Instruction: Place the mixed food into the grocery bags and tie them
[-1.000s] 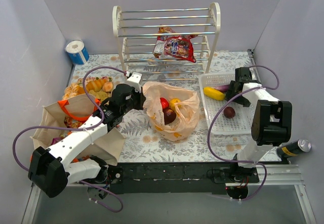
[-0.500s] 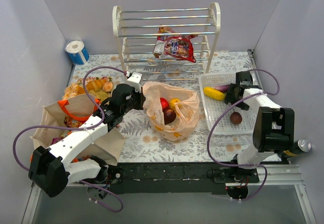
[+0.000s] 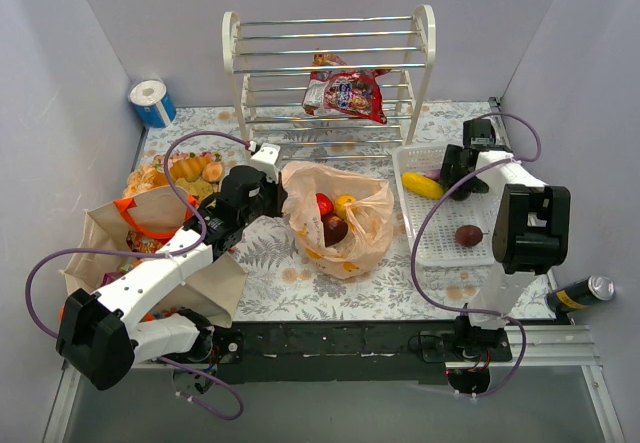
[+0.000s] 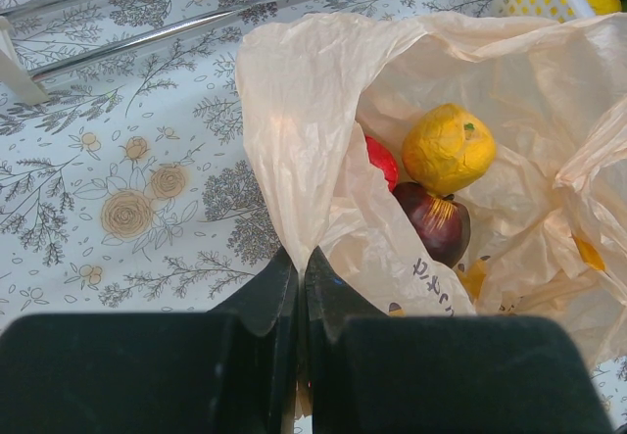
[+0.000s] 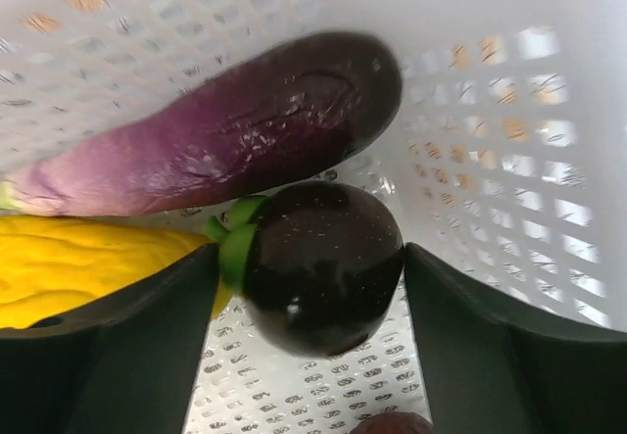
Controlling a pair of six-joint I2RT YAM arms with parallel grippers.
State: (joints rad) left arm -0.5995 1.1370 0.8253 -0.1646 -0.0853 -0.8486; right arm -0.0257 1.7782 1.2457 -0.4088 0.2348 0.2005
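Note:
My left gripper (image 4: 301,258) is shut on the left edge of the peach plastic bag (image 4: 294,111), which lies open at mid table (image 3: 340,218). Inside it are a yellow fruit (image 4: 449,148), a red one (image 4: 382,163) and a dark purple one (image 4: 434,220). My right gripper (image 5: 313,277) is inside the white basket (image 5: 509,160) at its far end (image 3: 455,175). Its fingers touch both sides of a dark purple fruit with green leaves (image 5: 318,267). The beige tote (image 3: 110,233) stands at the left under my left arm. A red snack packet (image 3: 345,91) lies on the rack.
A long purple eggplant (image 5: 216,150) lies just beyond the held fruit, and a yellow fruit just left of it. A dark red round fruit (image 3: 468,235) lies in the basket's near half. Pastries (image 3: 180,171), a paper roll (image 3: 152,103), the rack (image 3: 330,58) and a can (image 3: 585,291) stand around.
My right gripper has moved to the basket's far end and now brackets the dark purple fruit. The dark red fruit rolled a little nearer. The left arm has not moved.

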